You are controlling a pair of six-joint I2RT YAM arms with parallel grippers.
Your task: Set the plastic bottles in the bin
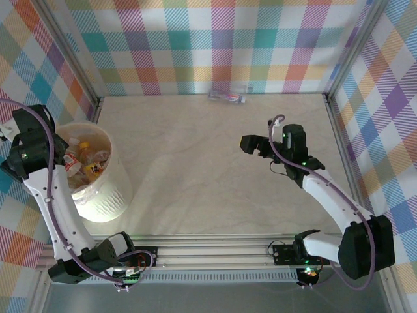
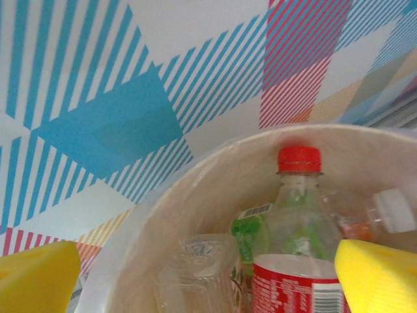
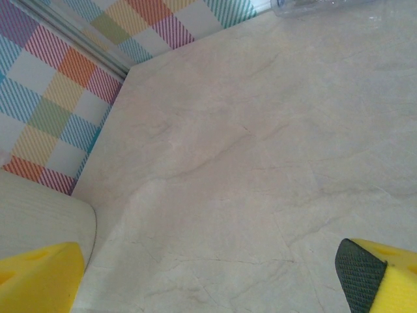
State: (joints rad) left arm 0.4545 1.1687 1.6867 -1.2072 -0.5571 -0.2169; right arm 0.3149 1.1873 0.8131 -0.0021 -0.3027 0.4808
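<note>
White ribbed bin (image 1: 116, 190) sits at the left edge of the frame, and the left end effector (image 2: 208, 280) hangs right over its mouth, yellow fingers (image 2: 39, 277) spread wide with nothing pinched between them. That's a sensible spot, since anything let go there lands inside. Down in the bin a red-capped bottle (image 2: 298, 215) stands upright near the wall, with other bottles (image 1: 85, 160) heaped around it. Over at centre right, the right end effector (image 1: 255, 145) hovers above the bare surface (image 1: 195, 169), jaws apart and empty. A lone bottle (image 1: 227, 98) lies on its side at top centre, close to the checked backdrop (image 1: 215, 39). By my reckoning that one is the right arm's job, and it looks a long reach.
</note>
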